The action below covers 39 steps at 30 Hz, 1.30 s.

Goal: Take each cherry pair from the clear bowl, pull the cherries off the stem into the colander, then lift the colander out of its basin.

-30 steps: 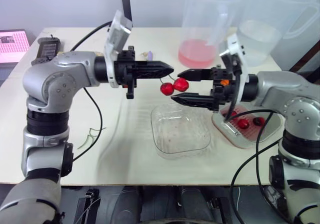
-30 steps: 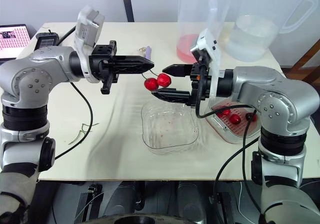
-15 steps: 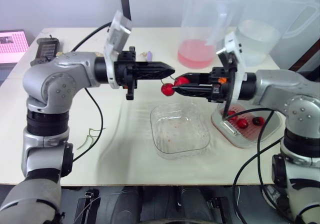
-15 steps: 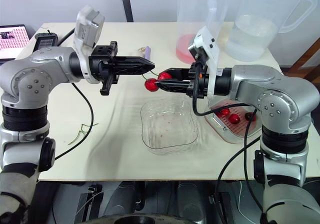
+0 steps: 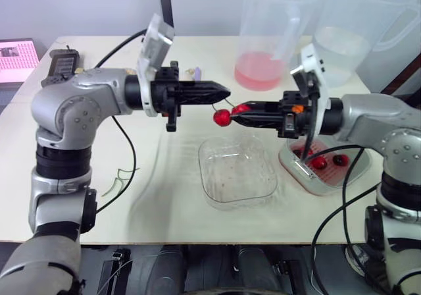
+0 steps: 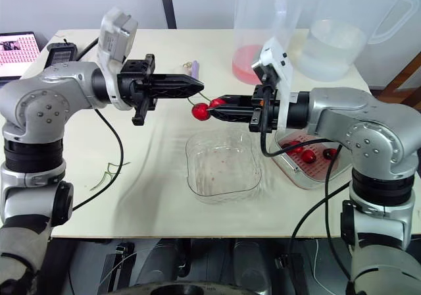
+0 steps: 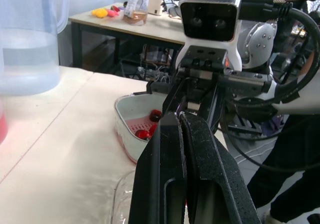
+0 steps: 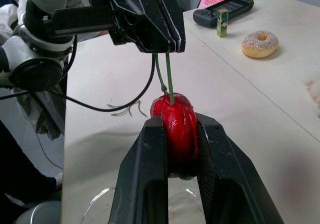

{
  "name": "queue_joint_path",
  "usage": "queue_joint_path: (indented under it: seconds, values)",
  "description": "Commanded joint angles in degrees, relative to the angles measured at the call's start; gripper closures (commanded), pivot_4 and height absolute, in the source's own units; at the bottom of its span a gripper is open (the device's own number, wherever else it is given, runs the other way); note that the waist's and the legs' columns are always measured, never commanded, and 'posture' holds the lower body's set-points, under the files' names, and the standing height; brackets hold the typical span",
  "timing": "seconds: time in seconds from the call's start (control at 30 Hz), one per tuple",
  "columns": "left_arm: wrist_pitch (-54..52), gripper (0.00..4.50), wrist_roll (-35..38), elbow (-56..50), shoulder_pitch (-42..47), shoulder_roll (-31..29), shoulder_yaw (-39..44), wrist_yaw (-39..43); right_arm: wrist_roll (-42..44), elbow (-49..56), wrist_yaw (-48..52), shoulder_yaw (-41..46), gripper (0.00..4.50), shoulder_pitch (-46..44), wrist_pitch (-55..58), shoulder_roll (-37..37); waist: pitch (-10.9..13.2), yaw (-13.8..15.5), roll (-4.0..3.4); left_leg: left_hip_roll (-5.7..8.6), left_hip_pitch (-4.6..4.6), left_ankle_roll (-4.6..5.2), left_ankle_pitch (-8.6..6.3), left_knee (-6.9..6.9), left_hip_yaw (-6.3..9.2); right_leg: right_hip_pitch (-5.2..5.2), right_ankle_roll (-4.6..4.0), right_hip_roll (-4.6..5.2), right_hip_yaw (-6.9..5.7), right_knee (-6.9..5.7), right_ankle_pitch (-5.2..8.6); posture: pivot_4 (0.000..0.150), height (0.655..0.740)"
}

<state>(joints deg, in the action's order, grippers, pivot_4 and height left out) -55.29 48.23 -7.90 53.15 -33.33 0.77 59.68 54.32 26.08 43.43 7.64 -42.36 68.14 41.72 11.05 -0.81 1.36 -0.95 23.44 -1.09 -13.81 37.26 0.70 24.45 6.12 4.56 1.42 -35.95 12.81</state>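
A cherry pair hangs in the air between my two grippers, above the far edge of the clear bowl (image 5: 209,184). My left gripper (image 5: 227,89) is shut on the green stem (image 8: 167,74). My right gripper (image 5: 238,110) is shut on one cherry (image 8: 175,129), which sits squeezed between its fingers (image 8: 145,174). The second cherry (image 5: 222,117) dangles free just left of it. To the right stands the white basin (image 5: 293,164) with the pink colander (image 5: 327,177), holding a few loose cherries (image 5: 320,162).
Two clear pitchers stand at the back, one with pink liquid (image 5: 266,38) and one with water (image 5: 355,35). A laptop (image 5: 16,59) and a black device (image 5: 62,63) lie at the far left. Loose green stems (image 5: 120,176) rest on the table's left side.
My right gripper went from wide open around the cherry pair to shut on one cherry, then drew slightly to the right. The left arm stayed still with the stem.
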Motion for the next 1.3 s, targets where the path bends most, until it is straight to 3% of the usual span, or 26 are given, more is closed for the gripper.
queue_joint_path:
  seconds: [0.03,0.37,0.43,0.6,0.73,0.87,0.9,0.97,1.17,1.3]
  values:
    - [1.35,4.5,0.41,-0.63,0.86,-0.13,1.33,0.05,0.54,1.24,1.36,2.0,4.0,4.5,-0.22,3.82,0.0,0.14,0.01,0.0,0.01,0.0,0.0,0.0,0.0,0.0,0.0,0.0,0.0,0.02,0.0,0.15,0.74]
    - [2.31,4.5,0.13,-0.26,0.66,0.34,1.04,0.29,2.29,-1.29,3.34,11.13,4.0,14.48,-2.18,11.51,0.01,0.05,0.03,0.0,0.03,0.0,0.0,0.0,-0.03,-0.01,0.0,0.0,0.02,0.09,0.01,0.15,0.74]
    - [2.64,4.5,0.04,-0.28,0.55,0.51,1.04,0.3,-0.79,-3.13,4.95,11.68,4.0,15.86,-4.54,15.24,0.01,0.05,0.02,0.0,0.04,0.0,0.0,0.0,-0.05,-0.01,-0.01,0.0,0.03,0.12,0.03,0.15,0.74]
    - [4.76,4.5,-0.56,0.3,0.83,1.85,1.22,-0.22,-19.52,-13.25,11.69,5.16,4.0,22.75,-21.74,28.24,0.01,0.08,0.02,0.01,0.06,0.0,0.0,0.01,-0.11,-0.08,-0.04,0.02,0.04,0.38,0.03,0.15,0.74]
    - [5.37,4.5,-1.16,0.1,0.44,1.84,0.83,-0.43,-28.73,-19.11,14.26,-0.56,4.0,25.75,-30.6,30.48,0.01,-0.34,0.02,0.0,0.04,0.0,0.0,-0.02,-0.19,-0.09,-0.02,0.03,0.09,0.44,0.02,0.15,0.74]
    - [6.34,4.5,-2.15,-1.18,-0.71,1.44,0.24,-0.11,-33.62,-25.33,13.09,-2.97,4.0,25.6,-35.61,27.26,0.01,-0.25,-0.01,0.0,0.02,0.0,0.0,-0.04,-0.18,-0.07,-0.01,0.01,0.1,0.4,0.01,0.15,0.74]
    - [6.64,4.5,-2.23,-1.33,-0.93,1.24,0.45,0.0,-33.87,-26.33,12.87,-2.68,3.4,25.23,-36.16,26.17,0.01,-0.2,-0.01,0.0,0.02,0.0,0.0,-0.02,-0.19,-0.07,-0.01,0.02,0.11,0.39,0.01,0.15,0.74]
    - [6.81,4.5,-2.19,-1.47,-1.14,0.91,0.83,0.23,-34.6,-27.32,12.58,-2.24,2.81,24.62,-37.22,25.05,0.01,-0.18,-0.01,0.0,0.03,0.0,0.0,-0.01,-0.19,-0.07,-0.01,0.01,0.11,0.39,0.01,0.15,0.74]
    - [7.07,4.5,-2.48,-1.25,-0.66,0.43,0.52,0.59,-33.6,-23.36,16.91,-1.37,0.02,21.95,-34.34,28.17,0.03,-0.03,-0.04,0.01,0.03,0.0,0.0,-0.01,-0.18,-0.08,0.02,0.02,0.11,0.39,0.0,0.15,0.74]
    - [7.27,4.5,-2.47,-1.03,-0.43,0.69,0.51,0.5,-32.62,-21.18,17.97,0.08,0.02,19.42,-32.67,29.02,0.03,0.02,-0.04,0.01,0.03,0.0,0.0,0.0,-0.18,-0.08,0.02,0.02,0.11,0.39,0.0,0.15,0.74]
